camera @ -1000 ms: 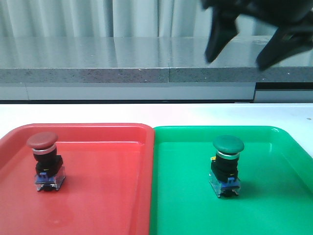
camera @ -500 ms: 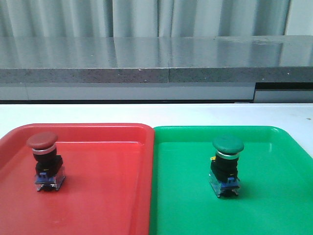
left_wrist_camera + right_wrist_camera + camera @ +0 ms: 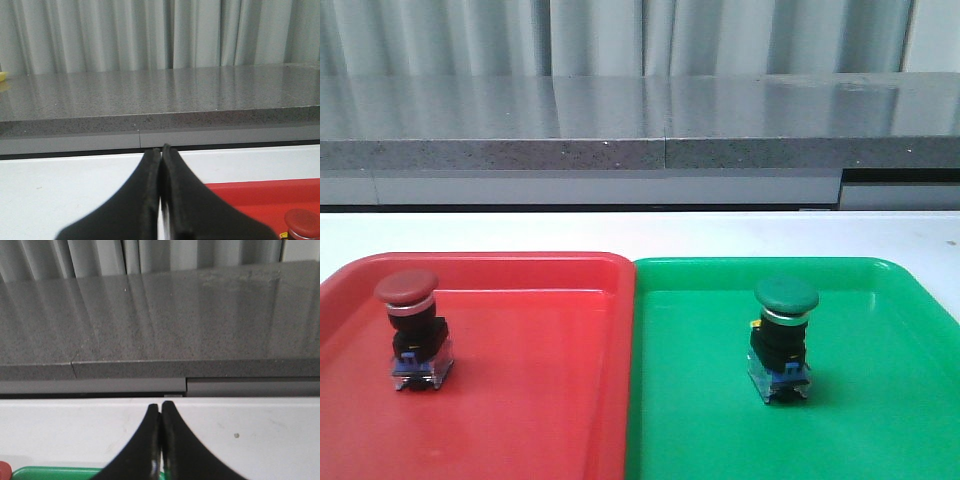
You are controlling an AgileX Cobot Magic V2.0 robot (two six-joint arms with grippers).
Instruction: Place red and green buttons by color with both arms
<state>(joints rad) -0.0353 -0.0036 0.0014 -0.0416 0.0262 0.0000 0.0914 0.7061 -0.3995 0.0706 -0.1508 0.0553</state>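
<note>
Left wrist view shows the left end effector (image 3: pixel 160 152) with its two dark fingers pressed together tip to tip, nothing between them. It points over the white surface (image 3: pixel 60 185) toward the far grey stone ledge (image 3: pixel 150 100) and the pale curtain (image 3: pixel 125 35) behind it. Just right of the fingers lies a corner of the red tray (image 3: pixel 260 197), and the dark-red cap of the red button (image 3: pixel 302 222) peeks in at the near right edge of that view.

Right wrist view shows the right end effector (image 3: pixel 161 407) likewise closed, fingers meeting at the tips and holding nothing. Beneath its left side a strip of the green tray (image 3: pixel 55 473) shows, with a sliver of red at the very edge beside it; what that sliver belongs to cannot be told.

Front view has neither arm in sight. The red button (image 3: pixel 412 330) stands upright in the left half of the red tray (image 3: pixel 520 400), cap on top, silver collar under it, black body and blue-and-clear base resting on the tray floor. The green button (image 3: pixel 781 338) stands upright near the middle of the green tray (image 3: pixel 880 400), built the same way. The two trays sit side by side on the white surface (image 3: pixel 640 232), their rims touching or nearly so along the centre line. The two buttons are well apart, each in the tray of its own colour.
</note>
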